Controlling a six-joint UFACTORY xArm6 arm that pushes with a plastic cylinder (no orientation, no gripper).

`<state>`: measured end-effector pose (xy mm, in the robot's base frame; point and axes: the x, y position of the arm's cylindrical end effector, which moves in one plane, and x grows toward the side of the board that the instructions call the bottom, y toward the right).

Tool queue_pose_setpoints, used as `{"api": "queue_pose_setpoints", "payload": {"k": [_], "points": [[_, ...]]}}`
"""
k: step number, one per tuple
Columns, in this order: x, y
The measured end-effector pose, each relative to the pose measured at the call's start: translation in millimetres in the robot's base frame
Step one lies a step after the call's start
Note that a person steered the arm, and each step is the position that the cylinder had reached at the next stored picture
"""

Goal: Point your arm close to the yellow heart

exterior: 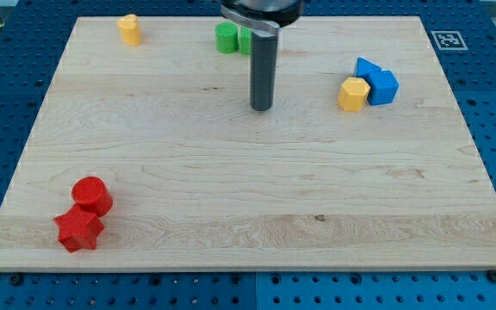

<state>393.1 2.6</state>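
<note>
The yellow heart [129, 28] lies near the top left of the wooden board [248, 198]. My tip [262, 108] rests on the board in the upper middle, well to the right of and below the heart. A yellow hexagon block [353, 94] lies at the upper right, touching blue blocks [377, 83]. A green block [226, 38] sits just left of the rod, with a second green block [244, 40] partly hidden behind it.
A red cylinder [91, 195] and a red star [78, 229] touch each other at the bottom left. A fiducial marker [448, 39] sits at the board's top right corner. Blue perforated table surrounds the board.
</note>
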Motion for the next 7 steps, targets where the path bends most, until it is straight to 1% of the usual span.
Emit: {"api": "queue_pose_setpoints", "payload": {"k": [1, 3, 4, 7], "points": [[-8, -19], [-18, -86], [-31, -116], [-77, -173]]}}
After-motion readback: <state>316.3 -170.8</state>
